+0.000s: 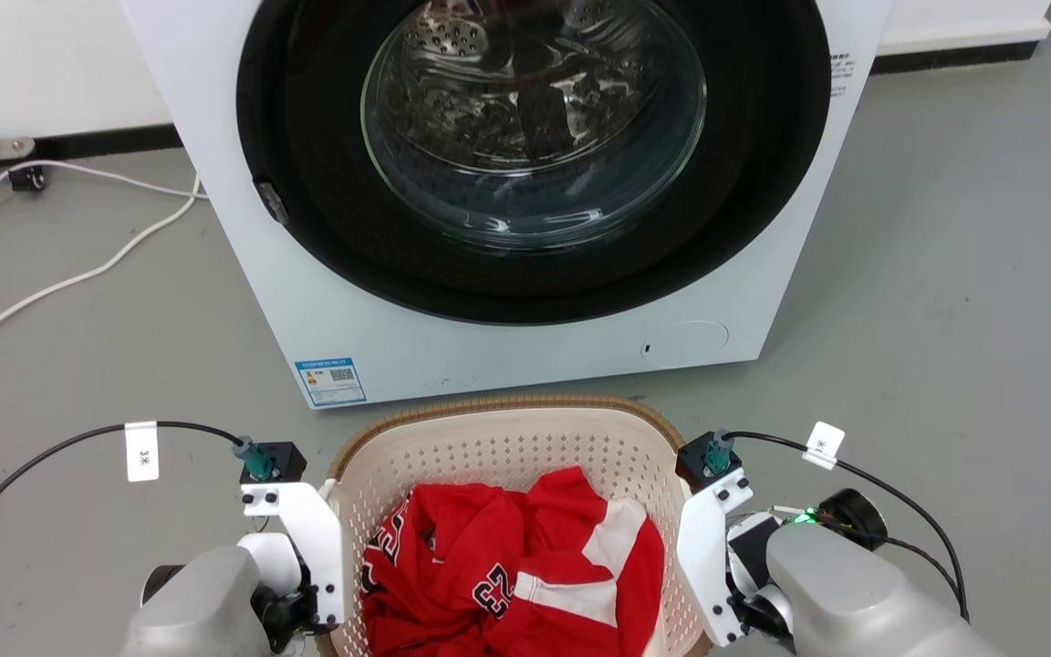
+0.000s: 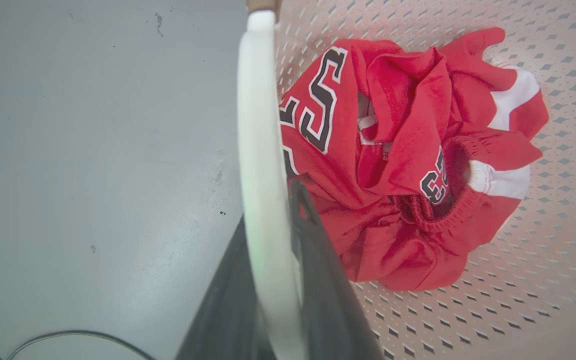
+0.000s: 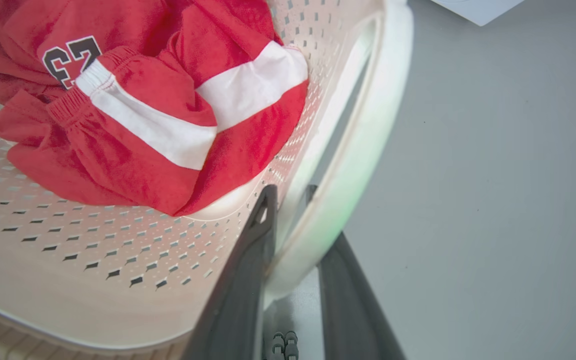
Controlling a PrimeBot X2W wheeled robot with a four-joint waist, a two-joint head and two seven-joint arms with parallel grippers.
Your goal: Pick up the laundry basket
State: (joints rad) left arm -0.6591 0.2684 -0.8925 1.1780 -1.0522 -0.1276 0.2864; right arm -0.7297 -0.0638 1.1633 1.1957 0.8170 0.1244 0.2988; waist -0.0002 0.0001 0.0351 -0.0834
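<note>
While left fingers (image 2: pixel 318 260), right fingers (image 3: pixel 248 280) clamp white handles (image 2: pixel 263 150): laundry basket (image 1: pixel 507 447) cream, perforated, brown woven rim (image 1: pixel 489 403).

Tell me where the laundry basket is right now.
Head view, bottom centre: the laundry basket is just in front of the washing machine, between the left gripper and right gripper, whose fingers straddle its white handles.

**Gray floor: washer, basket, loose cords**

Smooth gray floor (image 1: pixel 945 274) w/ a few small dark specks. White washer (image 1: pixel 489 356) stands at the far edge by the wall, approx centre. Basket (image 1: pixel 507 404) sits just in front of the washer, at the near edge; can't tell if it rests on the floor. White cords (image 1: pixel 78 274) snake across the far-L corner, w/ a small black plug (image 1: pixel 26 178) near the wall.
</note>
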